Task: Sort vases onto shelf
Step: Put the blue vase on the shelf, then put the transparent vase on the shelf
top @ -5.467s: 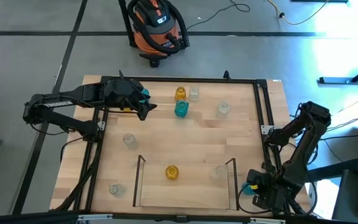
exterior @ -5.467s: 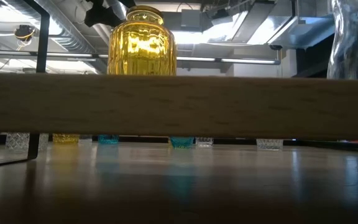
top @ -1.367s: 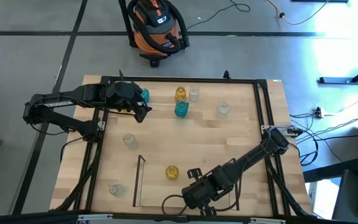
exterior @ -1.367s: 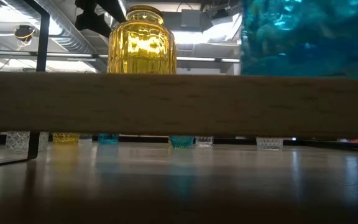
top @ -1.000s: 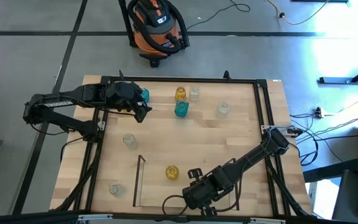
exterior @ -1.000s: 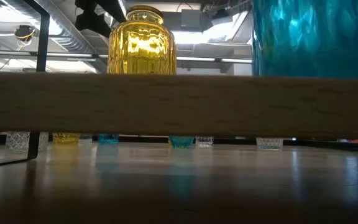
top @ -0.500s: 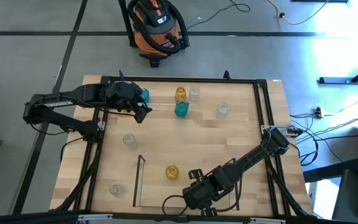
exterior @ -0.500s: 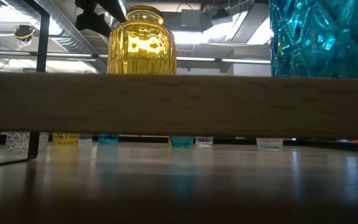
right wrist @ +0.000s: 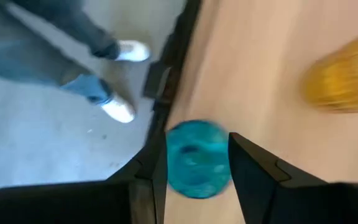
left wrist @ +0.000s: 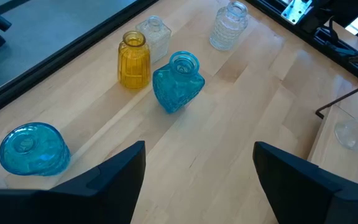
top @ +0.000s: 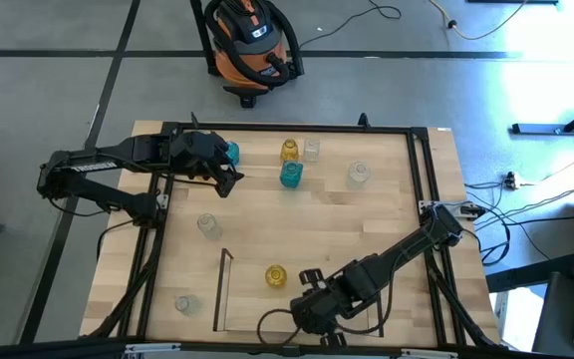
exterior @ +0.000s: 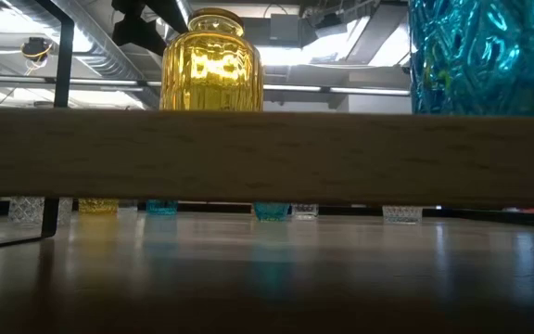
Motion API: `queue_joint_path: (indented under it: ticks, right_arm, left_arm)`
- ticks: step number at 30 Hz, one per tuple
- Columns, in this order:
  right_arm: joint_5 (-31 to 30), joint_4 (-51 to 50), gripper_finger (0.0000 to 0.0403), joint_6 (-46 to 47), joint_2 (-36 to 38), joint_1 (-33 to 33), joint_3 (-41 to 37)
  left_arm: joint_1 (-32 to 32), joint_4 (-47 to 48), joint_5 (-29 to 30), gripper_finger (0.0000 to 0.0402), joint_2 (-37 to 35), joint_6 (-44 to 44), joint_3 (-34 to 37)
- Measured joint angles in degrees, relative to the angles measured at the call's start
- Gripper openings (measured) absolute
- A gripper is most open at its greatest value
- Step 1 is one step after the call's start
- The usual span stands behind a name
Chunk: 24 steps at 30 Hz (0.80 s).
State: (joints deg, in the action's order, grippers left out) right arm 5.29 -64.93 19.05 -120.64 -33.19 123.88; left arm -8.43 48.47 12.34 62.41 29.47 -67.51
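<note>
Teal vase (right wrist: 196,159) between jaws, amber vase (top: 275,275) on shelf (top: 223,289)

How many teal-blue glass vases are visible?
3: a round teal-blue glass vase beside the left gripper; a squarish one at mid-back; a third between the right gripper's jaws, at the shelf. More could hide under that arm.

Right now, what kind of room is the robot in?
Probably a workshop or robot lab: a bare concrete floor, an orange shop vacuum, loose cables, and ceiling ducts overhead.

Three teal (top: 291,175) — two amber (top: 289,150) — five clear (top: 358,175)
</note>
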Motion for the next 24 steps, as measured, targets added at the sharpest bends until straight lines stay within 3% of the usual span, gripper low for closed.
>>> queue_joint_path:
  ticks: [5, 9, 18, 24]
  right_arm:
    - [-4.46, -3.83, 0.0131, -0.22, 0.0, 2.14, 5.71]
    - [-11.72, -6.94, 0.0131, -0.23, 0.01, 5.0, 11.04]
    - [-27.68, -8.52, 0.0131, -2.89, 3.15, 14.33, 9.73]
    - [-27.23, -1.65, 0.0131, -10.56, 3.46, 22.02, 9.69]
  left_arm:
    - [0.0, -0.04, 0.0, 0.0289, 0.0, 0.0, 0.01]
    - [0.0, -0.04, -0.01, 0.0289, 0.0, 0.0, -0.01]
    - [2.19, 0.0, -0.07, 0.0289, 0.0, -0.03, -0.01]
    - [4.27, -0.07, 0.13, 0.0289, 0.0, 1.39, -0.04]
